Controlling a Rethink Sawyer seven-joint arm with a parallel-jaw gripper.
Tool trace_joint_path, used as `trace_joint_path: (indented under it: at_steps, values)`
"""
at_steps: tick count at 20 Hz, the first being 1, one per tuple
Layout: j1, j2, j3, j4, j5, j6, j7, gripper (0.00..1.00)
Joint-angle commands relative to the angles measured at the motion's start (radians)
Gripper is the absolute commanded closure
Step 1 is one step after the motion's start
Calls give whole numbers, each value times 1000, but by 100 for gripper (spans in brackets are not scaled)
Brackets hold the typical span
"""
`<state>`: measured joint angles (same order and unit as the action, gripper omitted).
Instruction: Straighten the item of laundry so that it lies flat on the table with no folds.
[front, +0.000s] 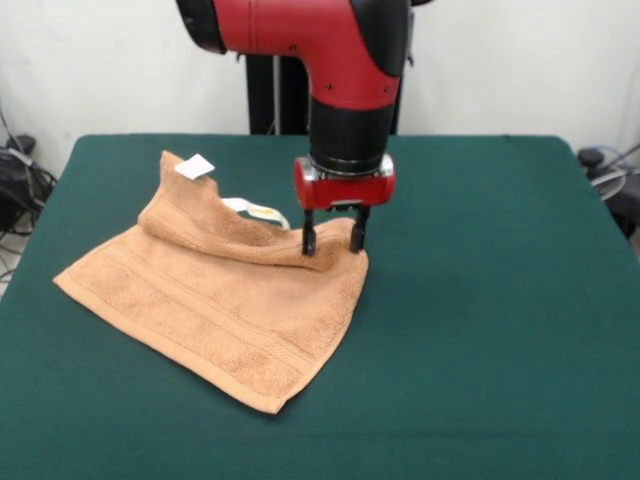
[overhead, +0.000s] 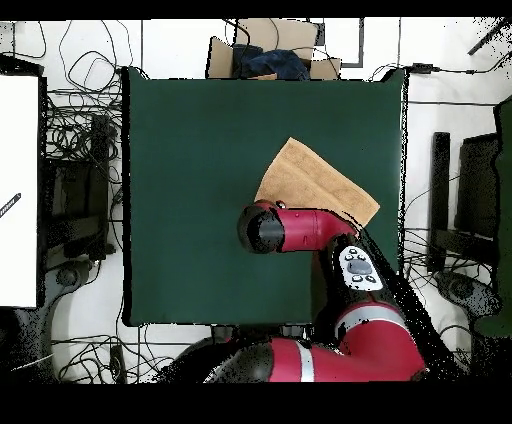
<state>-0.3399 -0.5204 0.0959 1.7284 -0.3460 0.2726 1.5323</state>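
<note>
Mostly flat terry towel (front: 225, 300), rumpled far edge

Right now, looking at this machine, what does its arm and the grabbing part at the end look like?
The arm is made of thick rounded tube sections, glossy red with black joints. A black cylindrical wrist sits above a small red block, the gripper, from which two short dark fingers point down. From overhead, a grey oval panel with buttons shows on a black section of the arm. No loose cables run along it.

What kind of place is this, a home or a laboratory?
Probably a robotics laboratory: a red arm works over a green table, and loose cables cover the floor around it.
</note>
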Motion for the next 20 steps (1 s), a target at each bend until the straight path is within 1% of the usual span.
trace_joint_path:
  at_steps: [1, 2, 6, 11, 13, 16, 17, 18, 20]
  values:
    - [39, -18, -63, 76, 42, -55, 252, 0]
    - [41, -19, -65, 76, 44, -53, 238, 100]
    - [36, -27, -57, 85, 41, -49, 221, 100]
    - [50, -25, -70, 79, 47, -41, 221, 100]
    - [61, -28, -80, 76, 53, -18, 224, 100]
    - [64, -34, -84, 84, 44, -43, 224, 100]
    - [52, -35, -74, 100, 50, -55, 230, 100]
    - [47, -35, -70, 109, 49, -70, 231, 0]
    - [57, -36, -83, 119, 44, -97, 243, 0]
